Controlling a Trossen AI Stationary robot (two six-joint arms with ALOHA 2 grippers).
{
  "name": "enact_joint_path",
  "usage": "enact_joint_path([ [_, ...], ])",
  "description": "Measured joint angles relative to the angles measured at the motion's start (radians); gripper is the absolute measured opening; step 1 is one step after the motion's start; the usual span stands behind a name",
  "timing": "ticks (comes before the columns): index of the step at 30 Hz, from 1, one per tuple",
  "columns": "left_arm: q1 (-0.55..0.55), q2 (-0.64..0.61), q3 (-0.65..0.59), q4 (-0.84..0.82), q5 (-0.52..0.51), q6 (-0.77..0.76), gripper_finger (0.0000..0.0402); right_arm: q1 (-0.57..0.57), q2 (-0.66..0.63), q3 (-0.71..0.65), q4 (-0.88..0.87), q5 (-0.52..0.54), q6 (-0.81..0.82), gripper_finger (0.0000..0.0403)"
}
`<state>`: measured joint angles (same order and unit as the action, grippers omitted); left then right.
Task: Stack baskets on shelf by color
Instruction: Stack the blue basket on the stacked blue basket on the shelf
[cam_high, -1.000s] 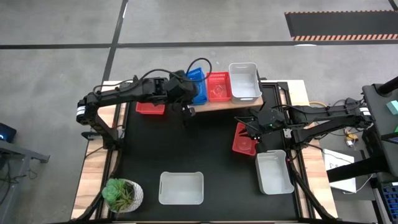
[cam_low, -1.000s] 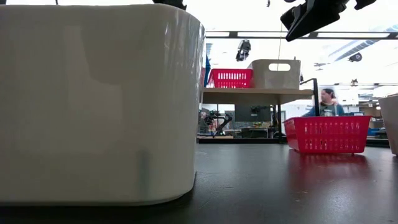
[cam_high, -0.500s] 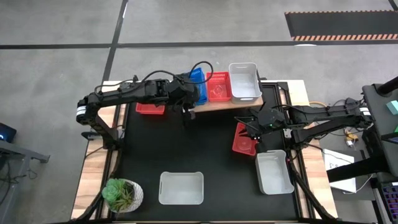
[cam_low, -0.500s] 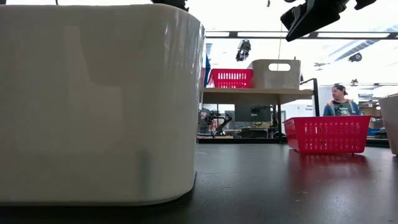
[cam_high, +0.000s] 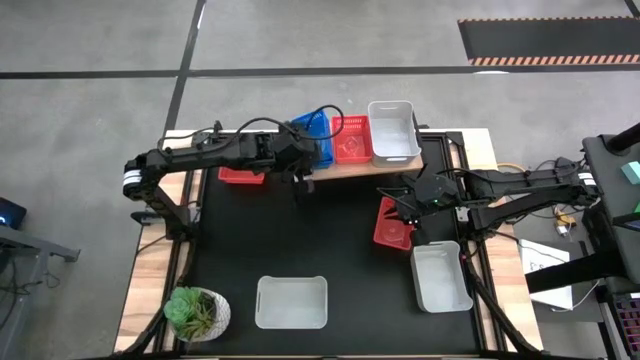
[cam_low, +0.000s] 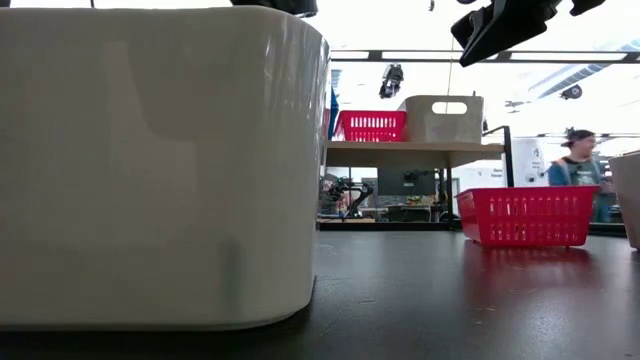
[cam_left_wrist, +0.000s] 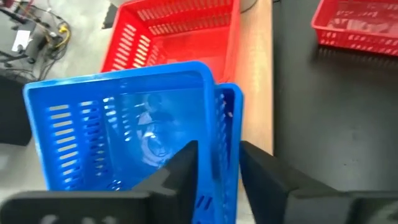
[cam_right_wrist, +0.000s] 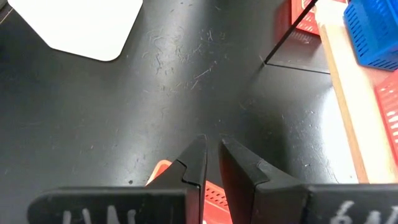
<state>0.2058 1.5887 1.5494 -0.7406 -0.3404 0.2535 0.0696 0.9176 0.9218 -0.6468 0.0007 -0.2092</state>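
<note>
The left gripper (cam_left_wrist: 216, 163) straddles the near wall of the top blue basket (cam_left_wrist: 134, 121), its fingers parted with the wall between them and not visibly pinching. That basket sits nested in another blue one on the shelf (cam_left_wrist: 257, 74), skewed, its long axis running from the shelf's front edge to its back, alongside the red basket (cam_left_wrist: 180, 31). I'd say it's being set down; next comes squaring it up on the stack. The right gripper (cam_right_wrist: 212, 163), fingers nearly together, hangs over a red basket (cam_high: 393, 222).
</note>
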Motion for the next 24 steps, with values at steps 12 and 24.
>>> enact_joint_path([
  [12,-0.031,-0.005,0.087,-0.055,-0.094,0.101,0.0004,0.0,0.0,0.0,0.0,0.0,0.0,0.0034],
  [24,-0.031,0.078,0.16,-0.167,-0.119,0.093,0.0001,0.0,0.0,0.0,0.001,0.0,0.0,0.0034],
])
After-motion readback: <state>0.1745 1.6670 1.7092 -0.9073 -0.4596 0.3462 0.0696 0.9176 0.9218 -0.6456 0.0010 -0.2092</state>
